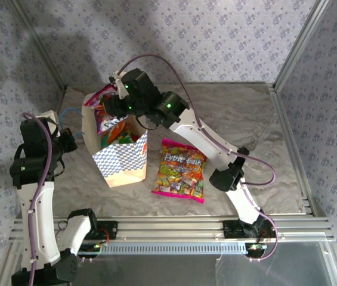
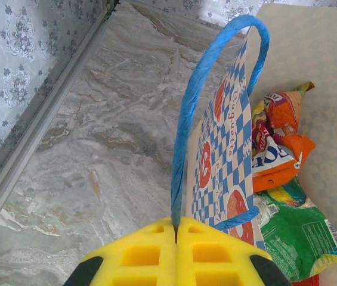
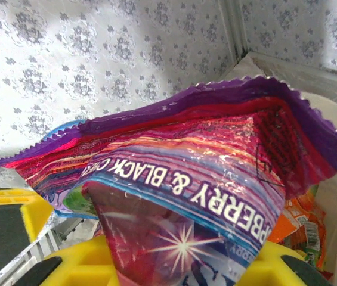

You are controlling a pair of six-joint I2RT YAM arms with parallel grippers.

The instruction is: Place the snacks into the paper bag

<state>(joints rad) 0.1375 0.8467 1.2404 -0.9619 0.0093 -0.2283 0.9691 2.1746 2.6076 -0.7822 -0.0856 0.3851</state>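
Purple packet (image 3: pixel 180 179) clenched in my right gripper (image 3: pixel 168 268) hangs over the paper bag (image 1: pixel 123 162) at centre-left of the overhead frame, my left gripper (image 2: pixel 176 250) pinching its blue handle (image 2: pixel 186 119); next I should lower and let go inside.

We find the paper bag (image 1: pixel 123 162) standing upright on the tabletop (image 1: pixel 246 119), left of centre, its mouth open upward. The large candy bag (image 1: pixel 180 170) lies flat on the tabletop just right of it, slightly nearer to us. Several packets (image 2: pixel 278 161) sit piled inside the paper bag. Above its far rim, the berry packet (image 3: pixel 204 179) hangs in the right pincer (image 1: pixel 113 98), which reaches in from the right. Left of the paper bag, the left pincer (image 2: pixel 176 229) pinches a cord handle (image 2: pixel 186 119) that arches over the bag's left wall.
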